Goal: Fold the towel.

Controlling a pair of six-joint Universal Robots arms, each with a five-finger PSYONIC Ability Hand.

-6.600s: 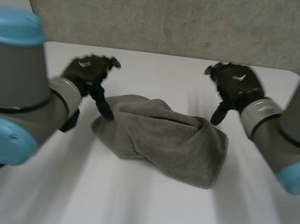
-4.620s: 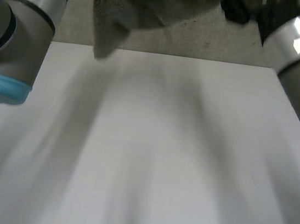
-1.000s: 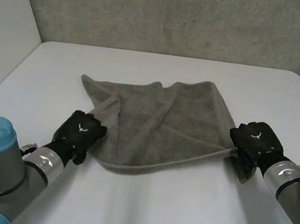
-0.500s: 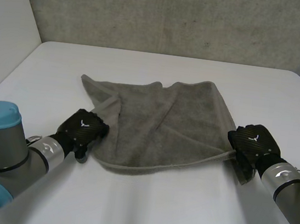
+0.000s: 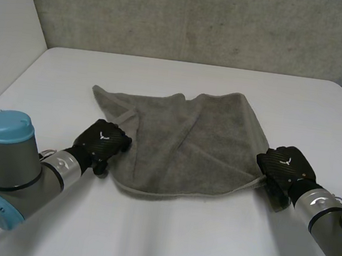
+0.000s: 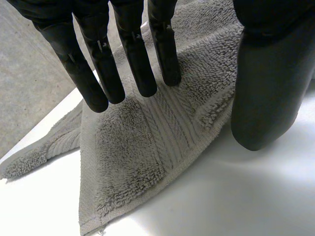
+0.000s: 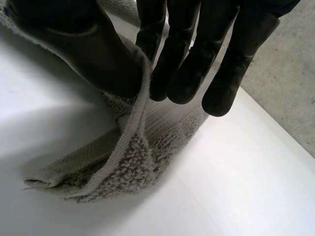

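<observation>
table [image 5: 161, 247]: white | wall [image 5: 235, 23]: grey concrete, behind table

towel [image 5: 182, 136]: grey-brown pile, with a plain ribbed band near 1 edge
left hand [image 5: 101, 144]: black
right hand [image 5: 283, 169]: black
table [image 5: 163, 234]: white
wall [image 5: 235, 23]: mottled grey
left arm [image 5: 20, 171]: grey, light-blue cap

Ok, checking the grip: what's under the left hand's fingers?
The towel's corner, on the white table; the straight fingers lie over it, thumb beside its edge. What's beneath the cloth is covered.
</observation>
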